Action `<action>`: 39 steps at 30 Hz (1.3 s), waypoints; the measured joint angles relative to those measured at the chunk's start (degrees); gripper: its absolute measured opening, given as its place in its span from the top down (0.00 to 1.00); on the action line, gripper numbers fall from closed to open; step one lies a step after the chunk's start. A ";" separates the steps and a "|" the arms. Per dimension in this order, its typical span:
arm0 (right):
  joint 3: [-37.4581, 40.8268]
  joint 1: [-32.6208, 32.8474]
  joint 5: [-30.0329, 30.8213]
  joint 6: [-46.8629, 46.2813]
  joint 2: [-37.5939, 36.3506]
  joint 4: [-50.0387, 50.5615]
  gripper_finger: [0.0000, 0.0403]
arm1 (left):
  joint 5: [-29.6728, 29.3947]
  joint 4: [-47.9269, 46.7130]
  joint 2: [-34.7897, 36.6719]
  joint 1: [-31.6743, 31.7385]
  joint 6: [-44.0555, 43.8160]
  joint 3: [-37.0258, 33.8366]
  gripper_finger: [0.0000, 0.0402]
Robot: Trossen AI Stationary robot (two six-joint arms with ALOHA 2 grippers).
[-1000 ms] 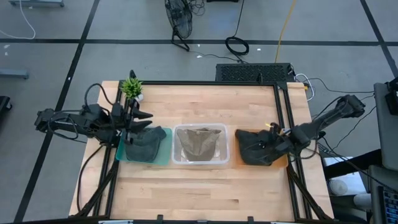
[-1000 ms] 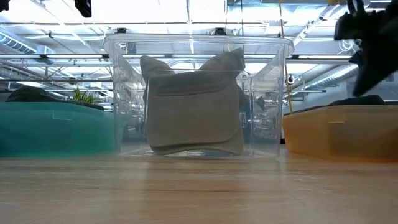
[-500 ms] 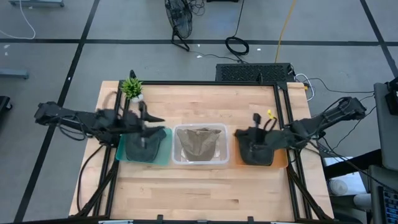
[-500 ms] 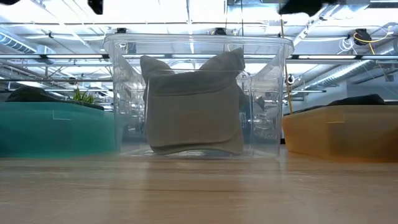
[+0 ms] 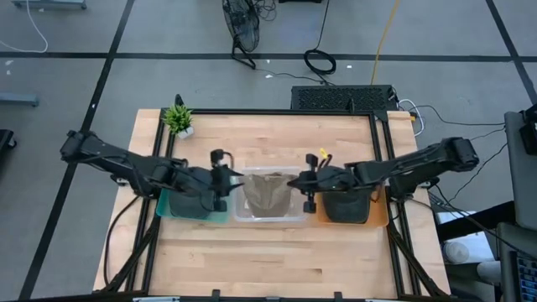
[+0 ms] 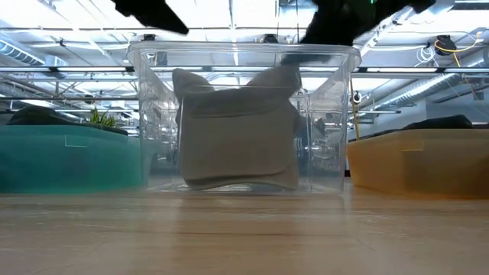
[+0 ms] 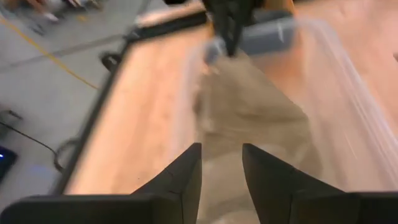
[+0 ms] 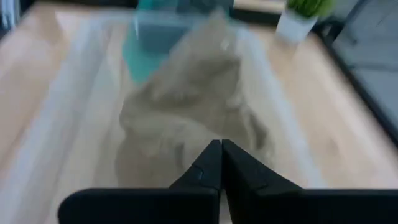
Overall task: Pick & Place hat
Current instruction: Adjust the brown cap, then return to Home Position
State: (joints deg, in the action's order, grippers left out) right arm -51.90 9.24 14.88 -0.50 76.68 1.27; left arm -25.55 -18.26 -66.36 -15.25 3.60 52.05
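the crumpled tan fabric hat (image 5: 268, 195) is lying inside the clear plastic bin (image 5: 242, 211) at the middle of the wooden table (image 5: 268, 252), its flat front up close against the bin's near wall in the low view. both arms are reaching in from opposite sides: the left gripper (image 5: 232, 176) is hovering at the bin's left rim with its fingers standing apart and nothing between them, and the right gripper (image 5: 295, 182) is hovering at the right rim with its fingers pressed together, empty.

the step in hand looks like the approach for a grasp. to do it well, the left gripper should be coming down over a raised fold of the cloth, not the flat part, and closing only once the fingers are straddling fabric. the right one would need to open first.

the bin's upright walls are standing in the way of any low sideways entry, so coming from above is safer. a teal tray (image 5: 223, 216) with a dark hat (image 5: 191, 204) is sitting just left, an orange tray (image 5: 382, 220) with another dark hat (image 5: 346, 208) just right, and a small green potted plant (image 5: 178, 118) near the far left corner.
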 joint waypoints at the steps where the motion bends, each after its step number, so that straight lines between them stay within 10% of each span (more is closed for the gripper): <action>1: 0.00 -0.24 -0.60 -0.43 0.81 0.95 1.00 | 1.13 -0.48 -0.97 0.00 -0.61 0.01 0.68; 25: -0.07 -0.95 -1.98 -4.05 2.59 6.96 1.00 | 9.73 -0.82 -15.49 4.38 -5.89 0.24 0.68; 39: 0.11 -0.88 -5.74 -3.10 -6.72 6.32 0.98 | 7.16 -5.15 2.37 4.86 -1.77 -0.10 0.68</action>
State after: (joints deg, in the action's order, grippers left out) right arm -51.78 8.36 9.14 -3.60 69.95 7.59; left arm -18.39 -23.41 -63.99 -10.39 1.83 51.95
